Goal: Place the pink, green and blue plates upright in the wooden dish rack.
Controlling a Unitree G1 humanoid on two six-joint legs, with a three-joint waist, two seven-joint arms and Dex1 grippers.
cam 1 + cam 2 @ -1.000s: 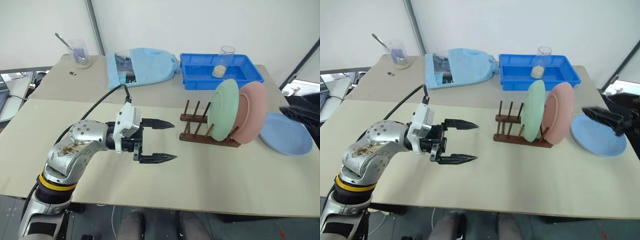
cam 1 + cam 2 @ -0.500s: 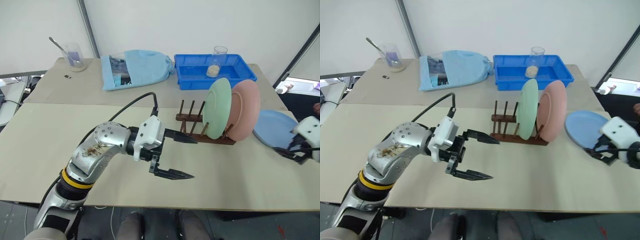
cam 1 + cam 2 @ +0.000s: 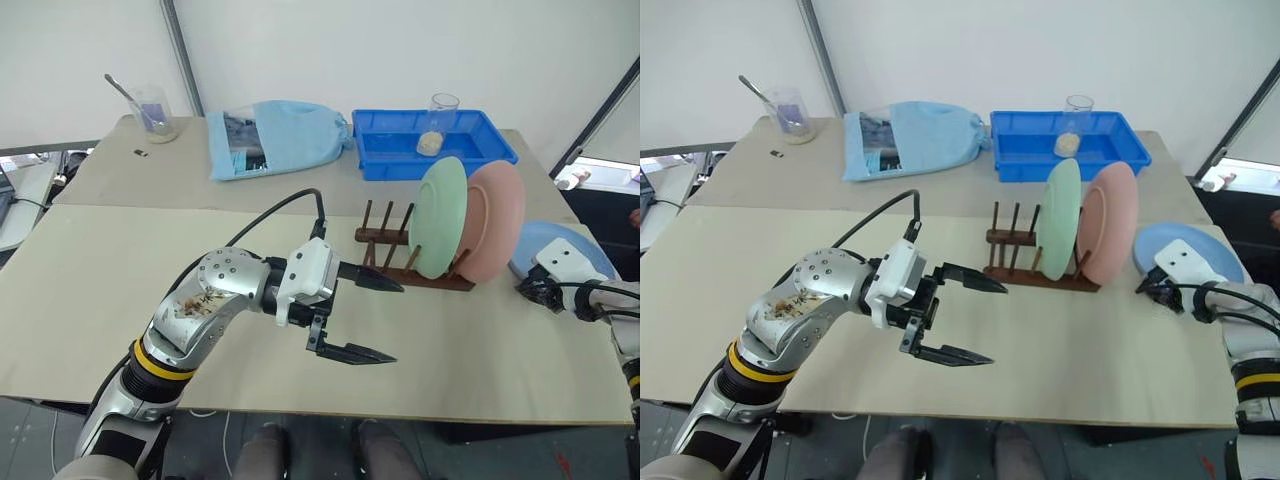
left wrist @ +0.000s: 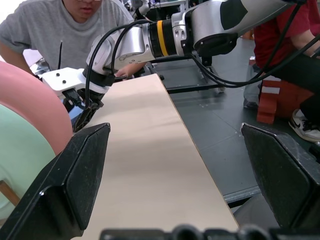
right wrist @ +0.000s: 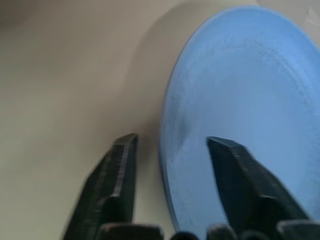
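Note:
The green plate point(image 3: 438, 217) and the pink plate point(image 3: 498, 220) stand upright at the right end of the wooden dish rack point(image 3: 385, 238), whose left pegs are bare. To the right of the rack, the blue plate point(image 3: 535, 242) lies flat on the table. My right gripper point(image 3: 528, 292) is low at its near left rim. In the right wrist view its fingers point(image 5: 117, 185) straddle the blue plate's rim point(image 5: 235, 90), one beside it on the table and one over it, with gaps still showing. My left gripper point(image 3: 396, 322) hovers open and empty in front of the rack.
A bright-blue tray point(image 3: 395, 150) holding a glass cup point(image 3: 437, 122) sits behind the rack. A light-blue cloth bag point(image 3: 280, 135) and a beaker with a spoon point(image 3: 155, 110) lie at the back left. A person in a grey shirt point(image 4: 65, 30) is beyond the table's right end.
My right gripper has come down to the blue plate's rim and its fingers have narrowed around it. The left gripper has moved sideways and stayed open since half a second ago.

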